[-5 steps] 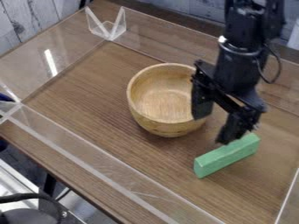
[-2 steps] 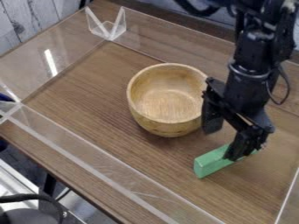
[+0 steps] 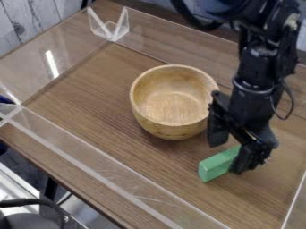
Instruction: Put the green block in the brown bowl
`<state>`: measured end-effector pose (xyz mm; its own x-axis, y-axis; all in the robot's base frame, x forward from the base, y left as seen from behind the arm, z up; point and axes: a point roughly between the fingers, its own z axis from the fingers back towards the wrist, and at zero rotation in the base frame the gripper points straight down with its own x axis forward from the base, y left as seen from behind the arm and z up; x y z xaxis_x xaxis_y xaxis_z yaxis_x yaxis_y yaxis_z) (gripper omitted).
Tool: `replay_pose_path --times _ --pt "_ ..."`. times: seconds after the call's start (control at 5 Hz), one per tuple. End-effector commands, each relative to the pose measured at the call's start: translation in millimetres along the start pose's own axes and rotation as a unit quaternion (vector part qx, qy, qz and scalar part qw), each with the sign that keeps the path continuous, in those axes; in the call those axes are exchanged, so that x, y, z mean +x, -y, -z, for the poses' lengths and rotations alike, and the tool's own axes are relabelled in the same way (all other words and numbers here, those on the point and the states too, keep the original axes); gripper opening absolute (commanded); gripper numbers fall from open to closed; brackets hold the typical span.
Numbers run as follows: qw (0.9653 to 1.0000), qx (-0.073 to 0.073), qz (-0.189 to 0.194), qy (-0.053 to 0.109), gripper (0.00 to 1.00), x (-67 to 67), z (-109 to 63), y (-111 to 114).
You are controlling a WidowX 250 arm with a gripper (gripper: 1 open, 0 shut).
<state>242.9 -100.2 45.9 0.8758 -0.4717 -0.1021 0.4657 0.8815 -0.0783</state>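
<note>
The wooden surface is enclosed by clear plastic walls, with a transparent bracket noted at its far left corner. The black robot arm is seen descending from the top right; compared with the frame a second earlier, it has been shifted toward the near right edge and lowered. The brown bowl is found near the middle of the surface, upright and unchanged in position. The hand is recorded pointing down with its fingers spread wide, nothing being held; previously it hung higher, just beside the bowl's right rim. It is now placed over the far end of the green block, one finger toward the bowl and the other over the block's right part. Contact cannot be confirmed. The green block lies flat near the near right edge, outside the bowl, its position unchanged and more of it hidden than before.
</note>
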Motion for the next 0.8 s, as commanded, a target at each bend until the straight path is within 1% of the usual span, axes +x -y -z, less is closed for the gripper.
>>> replay_pose_path --times 0.0,0.6 --pt "0.9996 0.000 0.012 0.027 1.00 6.6 -3.5 3.4" --pt "0.9983 0.006 0.025 0.052 1.00 8.8 3.3 3.3"
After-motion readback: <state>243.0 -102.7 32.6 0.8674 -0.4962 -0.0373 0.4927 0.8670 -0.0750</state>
